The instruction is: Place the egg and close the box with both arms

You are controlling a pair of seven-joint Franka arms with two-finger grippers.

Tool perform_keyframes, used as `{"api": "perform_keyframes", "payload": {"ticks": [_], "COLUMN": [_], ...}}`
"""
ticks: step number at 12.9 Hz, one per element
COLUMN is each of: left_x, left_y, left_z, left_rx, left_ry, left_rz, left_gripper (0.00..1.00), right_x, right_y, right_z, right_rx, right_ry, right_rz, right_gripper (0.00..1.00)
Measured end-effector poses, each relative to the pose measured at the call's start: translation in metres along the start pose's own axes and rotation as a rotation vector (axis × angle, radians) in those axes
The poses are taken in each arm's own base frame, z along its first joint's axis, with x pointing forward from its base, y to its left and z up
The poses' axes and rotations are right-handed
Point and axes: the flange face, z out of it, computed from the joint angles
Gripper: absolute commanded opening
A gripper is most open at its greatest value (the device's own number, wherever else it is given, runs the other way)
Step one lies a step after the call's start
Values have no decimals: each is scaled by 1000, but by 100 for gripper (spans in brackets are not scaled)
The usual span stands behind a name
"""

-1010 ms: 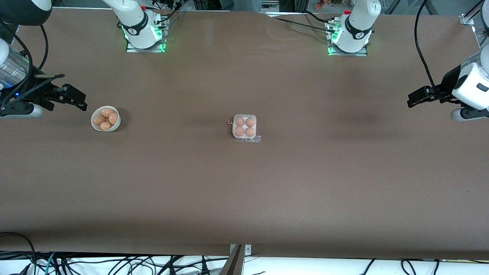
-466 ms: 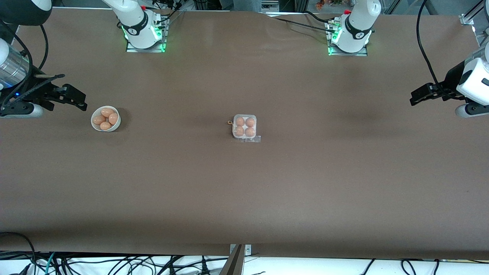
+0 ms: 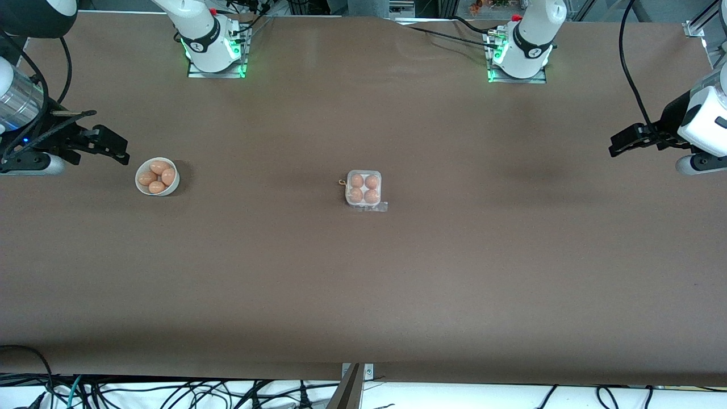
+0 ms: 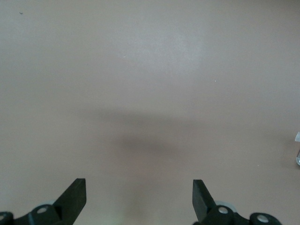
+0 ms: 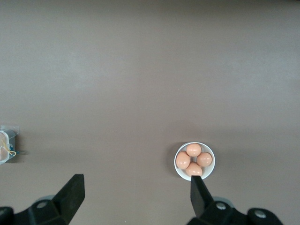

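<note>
Box (image 3: 363, 189) sitting lidded with four eggs, so left gripper (image 3: 620, 145) and right gripper (image 3: 116, 149) are hanging spread wide, empty, at table ends, right one near bowl (image 3: 157, 176)

Box (image 5: 5, 146) cut off at pic edge

left gripper (image 3: 616, 146): jaws apart, empty, raised | right gripper (image 3: 116, 149): jaws apart, empty, raised

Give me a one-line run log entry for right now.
left gripper: open, empty, over bare table | right gripper: open, empty, beside bowl | box: four eggs, mid-table | bowl: four eggs
</note>
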Motion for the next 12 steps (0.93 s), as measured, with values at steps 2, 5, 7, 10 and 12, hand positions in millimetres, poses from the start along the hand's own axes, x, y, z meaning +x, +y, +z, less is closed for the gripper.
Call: {"api": "perform_keyframes", "payload": {"ticks": [2,5,7,10,12], "left_x": [0,1,3,4,4], "left_y": [0,-3,-8,-14,-14], "left_z": [0,2,4,4,4], "left_rx": [0,1,0,-1,-1], "left_ry": [-3,-7,-10,-11,-11], "left_rz": [3,-1,-10,-17,-16], "left_gripper": [100,100,100,100,100], "right_x": [0,0,0,0,0], "right_y": [0,0,0,0,0], "right_z": [0,0,0,0,0], "right_rx": [0,0,0,0,0], "right_ry": [0,-1,-1,-1,-1], "right_rz": [0,0,0,0,0], "right_gripper": [100,100,100,100,100]}}
